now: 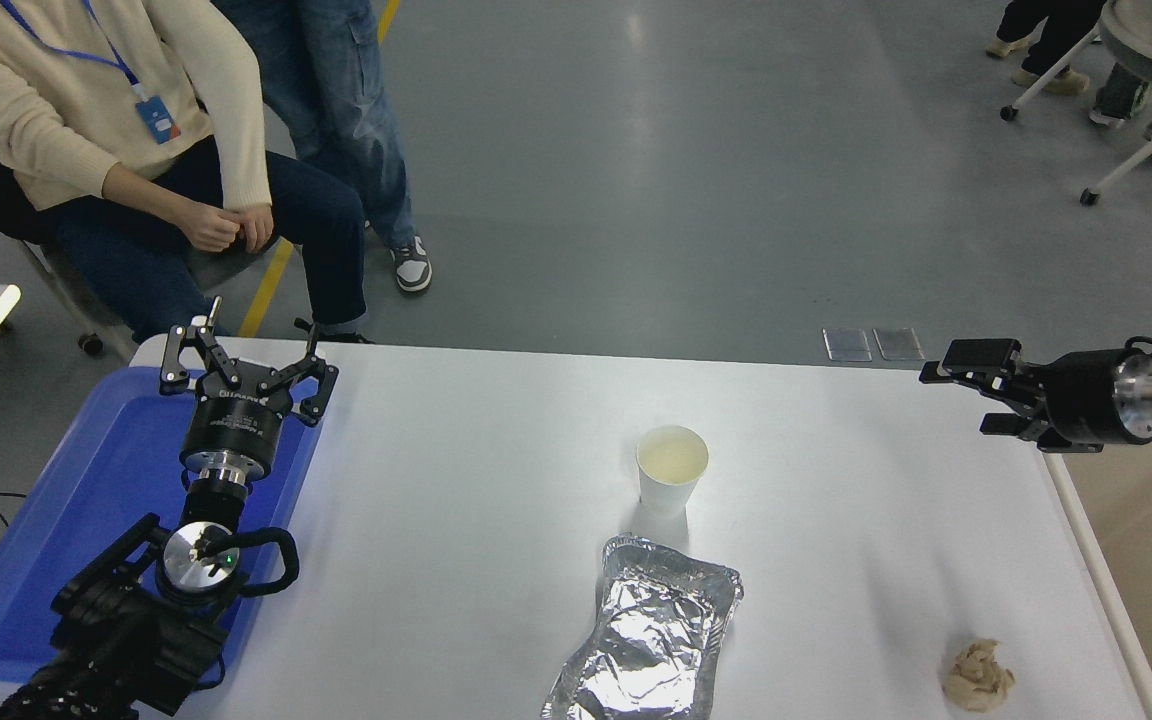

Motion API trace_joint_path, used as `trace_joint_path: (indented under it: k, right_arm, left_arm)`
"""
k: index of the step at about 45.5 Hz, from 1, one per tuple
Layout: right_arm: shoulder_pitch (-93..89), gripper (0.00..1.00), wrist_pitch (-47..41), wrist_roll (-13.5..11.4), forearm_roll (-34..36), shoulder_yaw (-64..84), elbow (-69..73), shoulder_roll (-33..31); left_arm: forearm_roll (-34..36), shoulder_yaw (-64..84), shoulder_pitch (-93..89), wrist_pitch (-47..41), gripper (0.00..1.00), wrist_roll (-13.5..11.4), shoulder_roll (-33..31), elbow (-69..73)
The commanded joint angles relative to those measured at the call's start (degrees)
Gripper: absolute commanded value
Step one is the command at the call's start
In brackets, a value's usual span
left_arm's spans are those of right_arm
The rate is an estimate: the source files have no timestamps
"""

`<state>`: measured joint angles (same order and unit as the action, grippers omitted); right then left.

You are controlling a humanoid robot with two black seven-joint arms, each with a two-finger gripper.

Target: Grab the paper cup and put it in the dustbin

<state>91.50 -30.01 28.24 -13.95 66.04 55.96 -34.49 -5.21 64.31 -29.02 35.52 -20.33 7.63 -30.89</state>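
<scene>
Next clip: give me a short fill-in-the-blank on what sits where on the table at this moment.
1. The paper cup stands upright just behind the crumpled ____ tray.
2. The left claw hovers over the ____ tray.
3. The right claw holds ____.
4. The paper wad lies near the table's front ____ corner.

Missing: foil; blue; nothing; right

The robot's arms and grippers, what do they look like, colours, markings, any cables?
Both arms are black. The left gripper has skeletal black linkage fingers on a round black body bearing small pale lettering, a silver ring behind it, a silver wrist disc with a green light, and a looping black cable. The right gripper has flat black fingers, a black barrel and a silver collar.
</scene>
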Motion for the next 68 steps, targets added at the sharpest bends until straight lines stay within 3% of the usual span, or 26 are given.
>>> trace_joint_path:
  k: [1,7,15,22,48,68]
  right_arm:
    - [8.86,1.00,-14.99,-0.21,-6.71,7.25,0.20,5.22]
    - [11.41,1.00,-14.99,-0.64,-6.79,10.24,0.29,9.35]
    - [17.03,1.00,-14.99,-5.30,-6.79,10.86,1.08,11.55]
    - [22.48,1.00,-14.99,-7.59,-8.11,11.56,2.31,14.27]
    - [44.98,1.00,-14.99,-7.77,-8.99,15.52,16.63,20.52]
    - [45.52,1.00,-14.99,-7.77,-8.46,9.63,16.46,20.61]
  left_arm:
    - [-0.06,0.03,0.01,-0.01,1.00,-0.06,0.02,-0.04]
    - [-0.06,0.03,0.01,-0.01,1.00,-0.06,0.02,-0.04]
    - [-0.06,0.03,0.01,-0.01,1.00,-0.06,0.02,0.05]
    - [-0.06,0.03,0.01,-0.01,1.00,-0.06,0.02,0.05]
    - [-0.06,0.03,0.01,-0.01,1.00,-0.06,0.02,0.05]
    - [-0.06,0.03,0.01,-0.01,1.00,-0.06,0.02,0.04]
